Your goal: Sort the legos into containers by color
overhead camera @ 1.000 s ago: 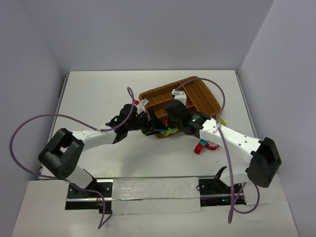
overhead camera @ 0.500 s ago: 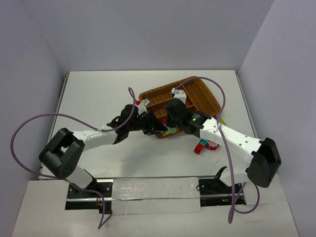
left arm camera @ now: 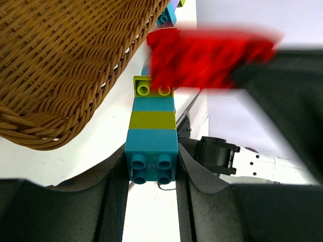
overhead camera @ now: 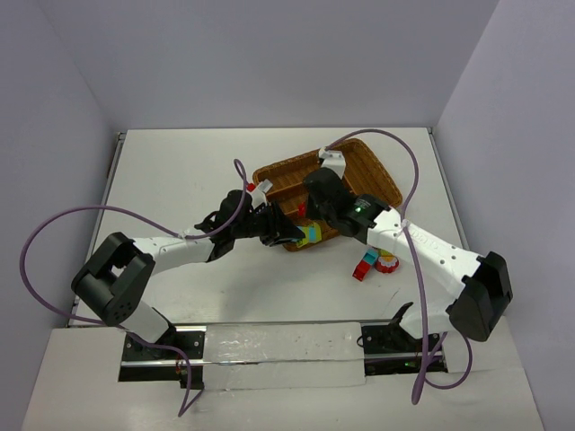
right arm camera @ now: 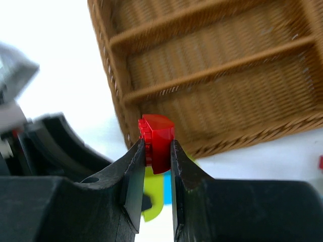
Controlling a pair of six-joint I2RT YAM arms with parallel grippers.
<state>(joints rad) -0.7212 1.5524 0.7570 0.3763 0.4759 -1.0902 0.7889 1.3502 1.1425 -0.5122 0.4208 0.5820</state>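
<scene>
A cyan and yellow-green brick stack [left arm camera: 151, 136] is clamped in the closed left jaws, just beside the wicker tray [left arm camera: 60, 65]. A red brick [right arm camera: 157, 143] is pinched in the closed right jaws by the tray's rim.

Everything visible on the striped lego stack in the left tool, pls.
The stack is glossy plastic in four bands alternating cyan and yellow-green. Round studs or sockets show on its near cyan end and its far yellow-green end. The left tool is shut on the near cyan end, one finger on each side. The stack lies outside the wicker tray, close by its outer wall; contact cannot be told. The red brick, clamped in the right tool, overlaps its far end in the wrist view.
</scene>
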